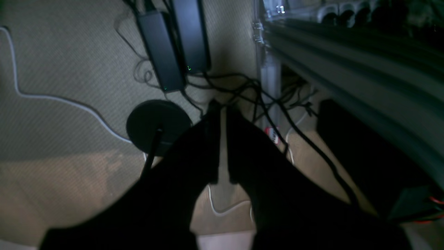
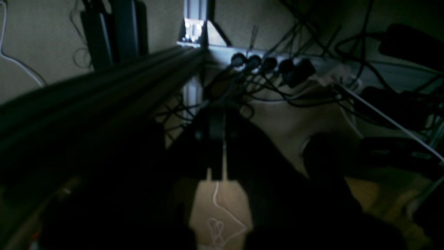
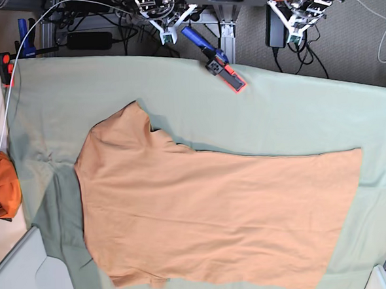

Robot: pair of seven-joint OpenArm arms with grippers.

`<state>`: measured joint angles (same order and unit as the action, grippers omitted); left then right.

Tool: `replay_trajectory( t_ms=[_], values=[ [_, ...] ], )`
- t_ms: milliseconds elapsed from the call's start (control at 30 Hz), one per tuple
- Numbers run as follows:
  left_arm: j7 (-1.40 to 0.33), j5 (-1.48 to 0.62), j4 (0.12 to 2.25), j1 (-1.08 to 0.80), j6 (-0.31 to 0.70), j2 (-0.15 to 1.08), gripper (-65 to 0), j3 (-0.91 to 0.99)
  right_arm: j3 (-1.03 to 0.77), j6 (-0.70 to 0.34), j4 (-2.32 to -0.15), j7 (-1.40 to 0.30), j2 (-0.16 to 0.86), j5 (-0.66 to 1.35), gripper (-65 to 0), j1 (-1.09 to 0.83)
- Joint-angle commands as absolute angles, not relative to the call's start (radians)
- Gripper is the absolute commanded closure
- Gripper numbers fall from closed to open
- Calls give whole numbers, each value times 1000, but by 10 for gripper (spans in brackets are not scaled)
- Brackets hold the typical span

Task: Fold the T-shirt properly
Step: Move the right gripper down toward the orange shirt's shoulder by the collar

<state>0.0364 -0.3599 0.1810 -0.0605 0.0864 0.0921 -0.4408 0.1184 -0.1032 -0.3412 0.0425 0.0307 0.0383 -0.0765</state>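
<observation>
Base view: the T-shirt (image 3: 217,212) lies spread flat on the sage green cloth (image 3: 296,112), collar end toward the darker orange cloth bundle (image 3: 0,186) and hem toward the opposite end. No fold is visible; by this evidence the task is at its start.

Both arms are parked beyond the far edge of the green cloth, well apart from the T-shirt. The left gripper (image 3: 296,35) and the right gripper (image 3: 167,35) hang over the floor near the frame and cabling.

Left wrist view: the left gripper (image 1: 222,114) shows two dark fingers with only a narrow slit between them, nearly closed, holding nothing; below it are power bricks (image 1: 173,45) and a round black base (image 1: 158,125).

Right wrist view: the right gripper (image 2: 222,139) is dim, its fingers almost together and empty, above the floor and a white cable.

Risks, as judgement:
- The lower sleeve, on the side of the T-shirt away from the arms, looks partly tucked under; folding over it would trap a crease.
- The fabric is thin and lies directly on the green cloth, so a deep pinch could lift both layers.
- A blue-and-orange clamp (image 3: 217,61) rests on the green cloth near its far edge, between the arms and the T-shirt; an arm reaching low could strike it.
- Loose cables near the grippers could snag.
</observation>
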Motion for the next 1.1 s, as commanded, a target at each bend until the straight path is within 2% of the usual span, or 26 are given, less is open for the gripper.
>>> replay_trajectory(
  t_ms=[0,333,633,733,933,1067],
  values=[
    [57,-359,183,-77,78,100,-35,-429,117,-48,-347,52,39,18,-4,-88],
    [84,-353,213,-125,110,119,-34,-314,117,-49,-418,53,91,-38,-4,-178],
    [-75,-288,318,-121,108,114,-34,-314,117,-49,-490,51,88,-18,-4,-153],
    [-106,-287,323,-117,67,115,-34,-314,117,-50,-490,47,88,-16,-4,-144],
    [-98,-287,323,-134,64,120,-34,-314,117,-51,-490,44,89,-20,-4,-163],
    [6,-287,323,-178,65,126,-34,-314,117,-51,-493,27,89,-65,-4,-204]
  ],
)
